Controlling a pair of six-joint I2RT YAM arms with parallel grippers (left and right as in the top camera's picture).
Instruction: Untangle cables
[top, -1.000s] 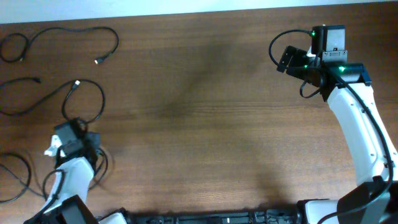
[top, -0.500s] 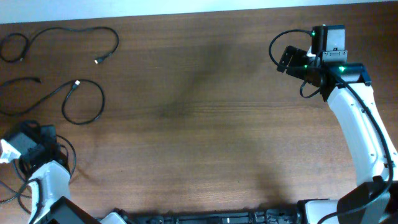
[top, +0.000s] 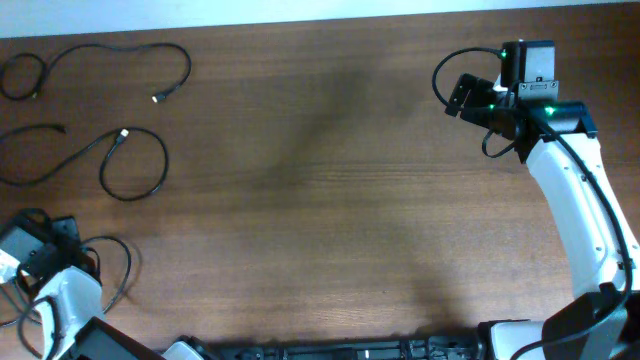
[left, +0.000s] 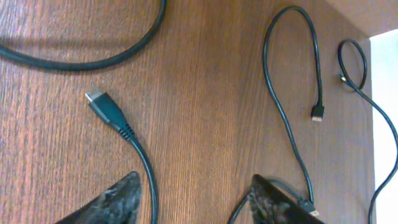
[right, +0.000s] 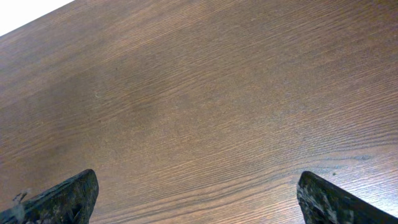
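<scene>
We list: cables (top: 166, 165) looped far left on table (top: 320, 200); left gripper (left: 194, 182) parted, cord (left: 106, 112) seemingly loose between; right gripper (right: 198, 182) wide, empty.

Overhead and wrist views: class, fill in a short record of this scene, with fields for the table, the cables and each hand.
Table: brown wood
Cables: at least three, black, all at the left side
Top cable: long curve, pale tip
Middle cable: one loop, pale tip
Bottom cable: loop beside the left arm
Left hand: open, a plug end ahead of it, its cord passing between the fingers ungripped
Right hand: open, holding nothing, over bare wood
</scene>
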